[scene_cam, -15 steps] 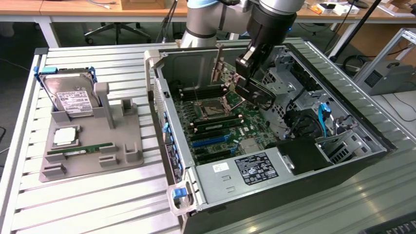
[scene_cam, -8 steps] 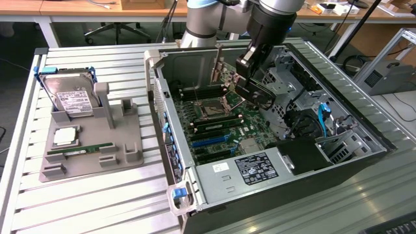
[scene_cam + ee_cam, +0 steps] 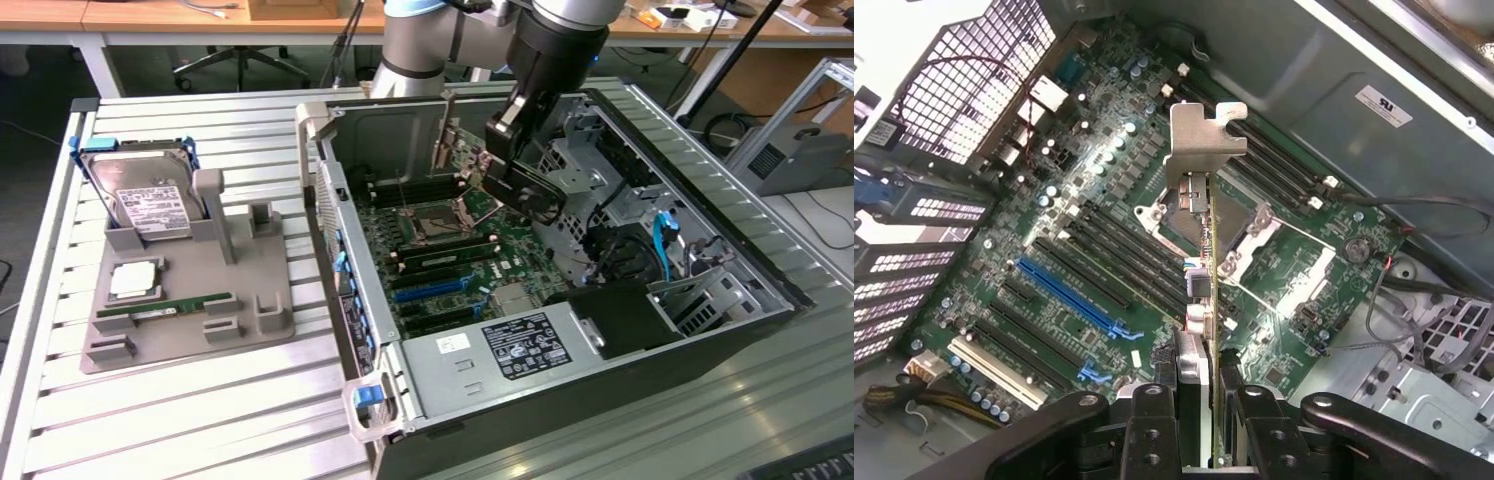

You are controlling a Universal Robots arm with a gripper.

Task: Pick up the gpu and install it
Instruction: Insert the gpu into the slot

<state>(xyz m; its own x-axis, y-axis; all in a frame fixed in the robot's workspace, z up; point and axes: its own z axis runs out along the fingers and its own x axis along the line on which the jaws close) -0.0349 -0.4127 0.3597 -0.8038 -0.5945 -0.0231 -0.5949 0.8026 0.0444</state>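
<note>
Gripper (image 3: 1199, 415) pinches the gpu (image 3: 1202, 170) edge-on over the motherboard (image 3: 1054, 210), best held upright and parallel to the blue slot (image 3: 1069, 295).

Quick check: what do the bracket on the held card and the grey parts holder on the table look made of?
Bracket on the gpu: thin sheet metal, probably steel, with a bare silvery finish; it catches light and has a folded tab. Parts holder: likely plastic, matte uniform grey, with blocky moulded or printed posts.
</note>
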